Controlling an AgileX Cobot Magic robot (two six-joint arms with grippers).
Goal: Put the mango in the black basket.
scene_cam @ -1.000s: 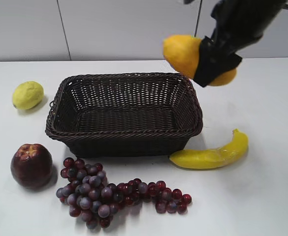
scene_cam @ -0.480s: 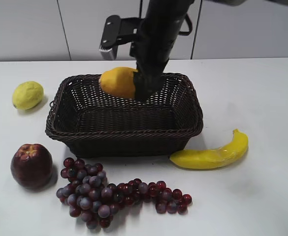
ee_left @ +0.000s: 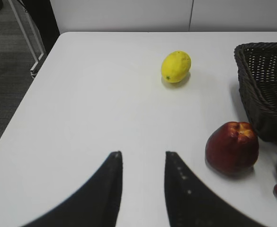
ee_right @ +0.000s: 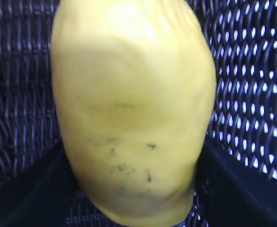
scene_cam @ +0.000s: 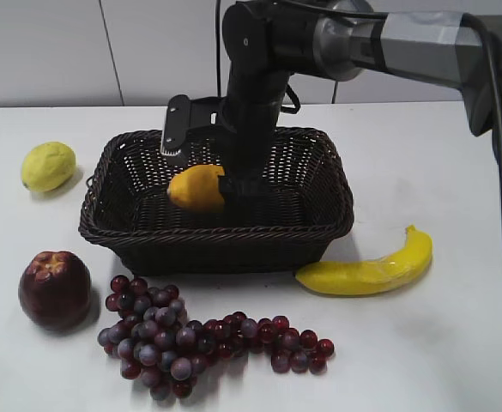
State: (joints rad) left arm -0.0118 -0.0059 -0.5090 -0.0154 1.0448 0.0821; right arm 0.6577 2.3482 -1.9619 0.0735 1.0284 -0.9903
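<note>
The mango (scene_cam: 196, 188) is orange-yellow and sits low inside the black basket (scene_cam: 319, 230), near its middle. My right gripper (scene_cam: 226, 190) reaches down into the basket and is shut on the mango. In the right wrist view the mango (ee_right: 133, 109) fills the frame, with the dark jaws on both sides and the basket weave (ee_right: 252, 71) behind. My left gripper (ee_left: 142, 158) is open and empty over bare white table, well left of the basket (ee_left: 261, 90).
A lemon (scene_cam: 48, 165) lies left of the basket and shows in the left wrist view (ee_left: 176, 66). A dark red apple (scene_cam: 55, 288) and purple grapes (scene_cam: 190, 335) lie in front. A banana (scene_cam: 371, 268) lies at the basket's front right corner.
My right arm has carried the mango from above the basket's right rear corner leftward and down into the basket. The other fruit has not moved.
</note>
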